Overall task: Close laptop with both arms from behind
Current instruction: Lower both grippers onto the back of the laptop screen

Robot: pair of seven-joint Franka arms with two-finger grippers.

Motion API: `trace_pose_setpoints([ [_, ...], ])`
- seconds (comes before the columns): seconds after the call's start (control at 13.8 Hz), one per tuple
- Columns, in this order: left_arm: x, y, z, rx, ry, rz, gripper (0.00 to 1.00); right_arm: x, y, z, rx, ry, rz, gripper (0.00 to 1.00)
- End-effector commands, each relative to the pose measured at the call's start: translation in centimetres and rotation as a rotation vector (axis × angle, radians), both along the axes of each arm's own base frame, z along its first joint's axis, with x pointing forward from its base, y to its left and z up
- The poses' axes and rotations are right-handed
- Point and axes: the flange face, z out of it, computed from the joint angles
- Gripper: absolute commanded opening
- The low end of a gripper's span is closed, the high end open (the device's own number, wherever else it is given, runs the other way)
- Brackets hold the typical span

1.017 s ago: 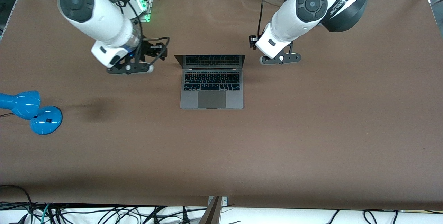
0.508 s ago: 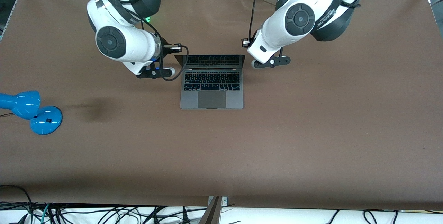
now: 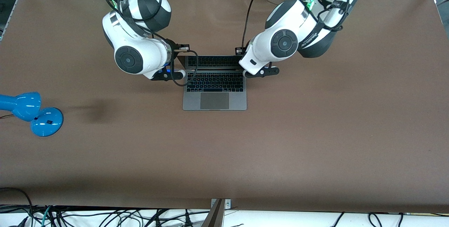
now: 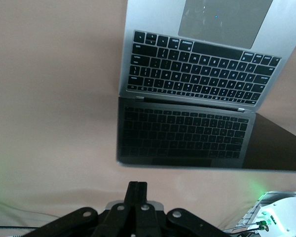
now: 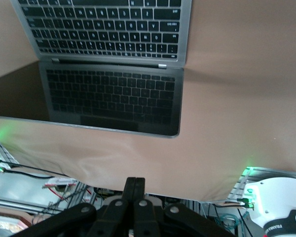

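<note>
Grey laptop (image 3: 214,83) stands open between the left claw (image 4: 137,192) and right claw (image 5: 134,189), both pinched closed.

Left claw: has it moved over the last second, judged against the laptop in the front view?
Yes. The left claw, shut, has come in from the table toward the left arm's end and now sits at the top edge of the open laptop, which has stayed put.

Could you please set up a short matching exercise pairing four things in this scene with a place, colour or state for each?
1. laptop
2. lamp
3. left gripper
4. right gripper

a. shut, at the lid's corner toward the right arm's end
b. blue
c. open, screen dark
d. shut, at the lid's corner toward the left arm's end

Pairs: 1-c, 2-b, 3-d, 4-a
</note>
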Motion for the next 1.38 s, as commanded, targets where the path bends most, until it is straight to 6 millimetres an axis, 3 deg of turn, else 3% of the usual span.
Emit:
trace_pose_setpoints([
  [0.0,0.5,-1.3,-0.9,-0.019,0.003,0.012,0.0,-0.6,-0.1,-2.3,0.012,0.064,0.025,0.01],
  [0.44,1.9,-0.5,-3.1,-0.011,-0.013,0.015,0.0,-0.8,0.3,-5.7,-0.001,0.114,0.028,0.01],
  [1.31,4.8,-0.1,-5.0,-0.009,-0.023,0.026,0.0,1.4,0.5,-6.7,0.022,0.013,-0.012,0.02],
])
